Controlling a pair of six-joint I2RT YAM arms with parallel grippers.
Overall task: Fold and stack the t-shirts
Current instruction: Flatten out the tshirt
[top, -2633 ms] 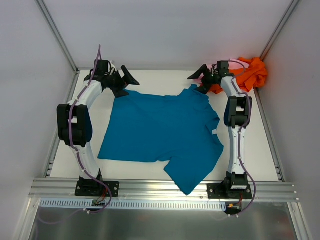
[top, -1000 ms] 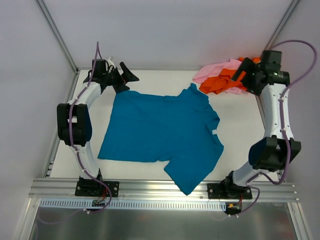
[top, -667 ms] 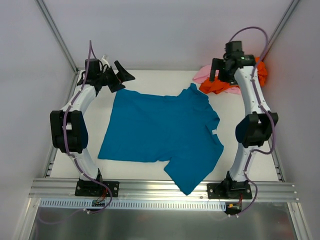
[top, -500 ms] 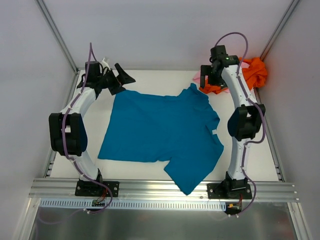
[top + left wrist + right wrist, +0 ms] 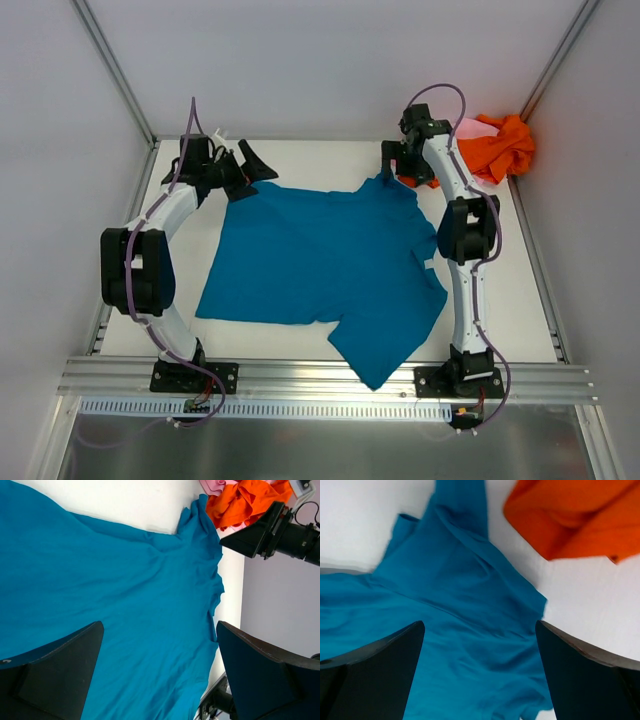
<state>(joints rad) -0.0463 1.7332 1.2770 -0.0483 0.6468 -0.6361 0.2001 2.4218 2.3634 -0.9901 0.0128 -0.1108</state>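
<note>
**Left gripper** [image 5: 157, 627]: fingers spread wide with nothing between them. It hangs over the far left corner of the teal shirt; its own camera shows teal cloth filling the gap between the two black fingers. Whether the fingertips touch the cloth cannot be told.

**Right gripper** [image 5: 479, 625]: fingers spread wide, holding nothing. It is poised above the far right sleeve of the teal shirt, and teal cloth spans the space between its fingers. Contact with the cloth cannot be told.

**Teal shirt** [image 5: 330, 270]: lies spread out and unfolded on the table [image 5: 310, 158], reaching from beneath the left gripper across to beneath the right gripper. From both grippers it extends back toward the arm bases. One sleeve bunches up under the right gripper; the other points toward the right arm's base and hangs over the near table edge. A small white tag [image 5: 428, 264] shows at the edge of the shirt on the right arm's side.

**Orange shirt** [image 5: 497, 148]: a crumpled heap just beyond the right gripper on its outer side, in the far right corner, apart from the teal sleeve with a strip of bare table between them. It lies well away from the left gripper.

**Pink shirt** [image 5: 468, 127]: mostly hidden, touching the orange heap, with only a pale edge visible behind the right arm.
</note>
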